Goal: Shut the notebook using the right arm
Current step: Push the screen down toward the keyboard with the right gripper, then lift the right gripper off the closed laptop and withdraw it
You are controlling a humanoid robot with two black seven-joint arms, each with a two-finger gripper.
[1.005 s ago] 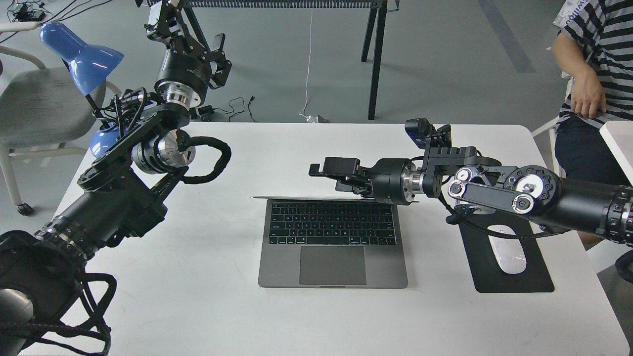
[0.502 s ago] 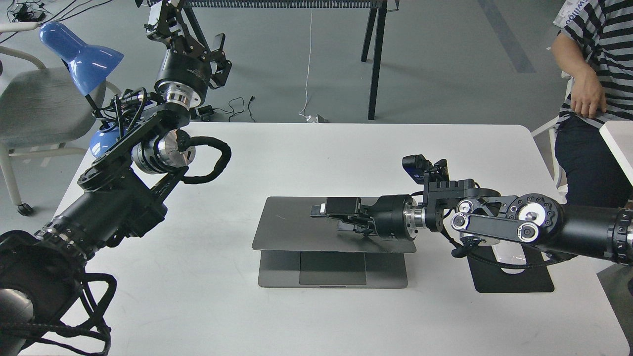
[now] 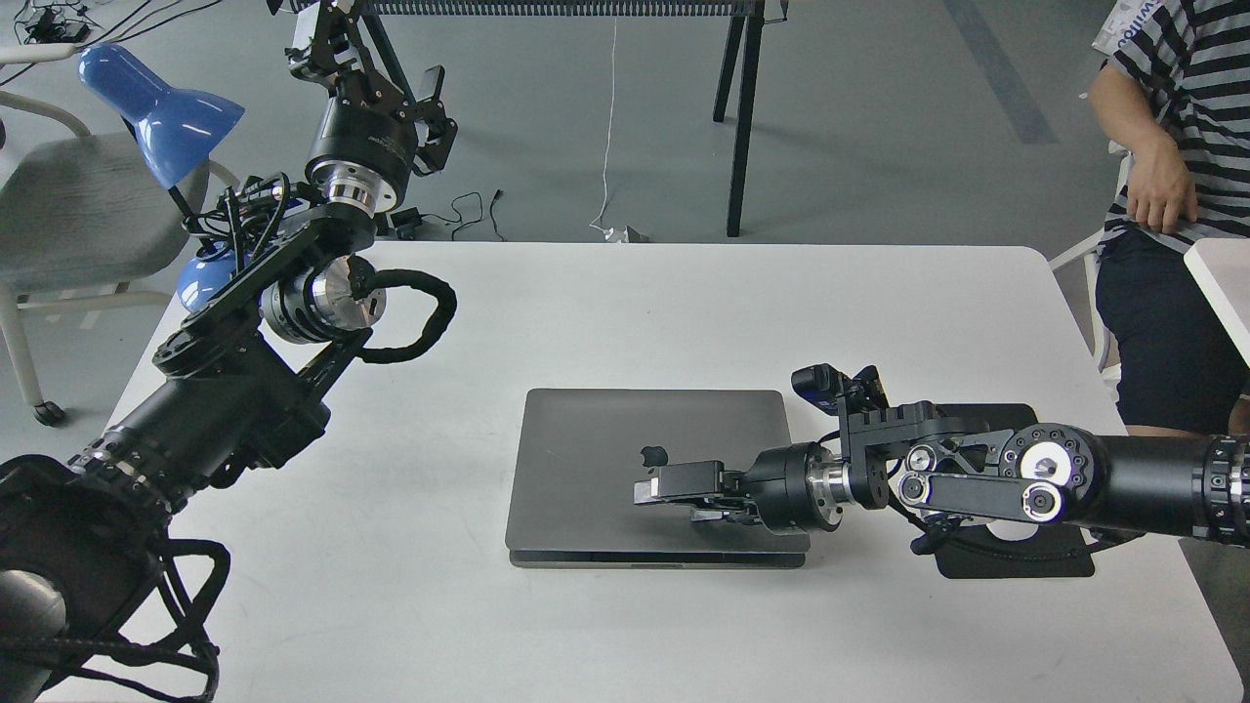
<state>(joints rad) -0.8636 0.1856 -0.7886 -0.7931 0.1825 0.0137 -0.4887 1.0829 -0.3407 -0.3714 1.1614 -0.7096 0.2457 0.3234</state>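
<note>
Where the right arm (image 3: 977,483) ends, its fingers (image 3: 652,490) lie flat and low over the notebook (image 3: 586,459), pointing left just below the black apple logo (image 3: 653,456); seen side-on, I cannot tell whether they are parted or pressed together, nor whether they touch the lid. The notebook is nearly shut, only a thin dark seam showing along its near edge, and it sits mid-counter (image 3: 684,312) with its lid up. The lid is a smooth, matte grey metal slab with rounded corners. Behind the fingers come a black cylindrical wrist with a bright silver ring, then a flat link carrying round white discs, then a thick black tube running off the right edge. Under that link lies a thin black rectangular pad (image 3: 1016,564), just beside the notebook. The counter is plain white with rounded corners. The left arm (image 3: 244,371), black with a looping braided cable, is raised at the left, well apart from the notebook; its fingers (image 3: 322,39) are held wide open. A glossy blue lamp (image 3: 161,107) stands behind it.
</note>
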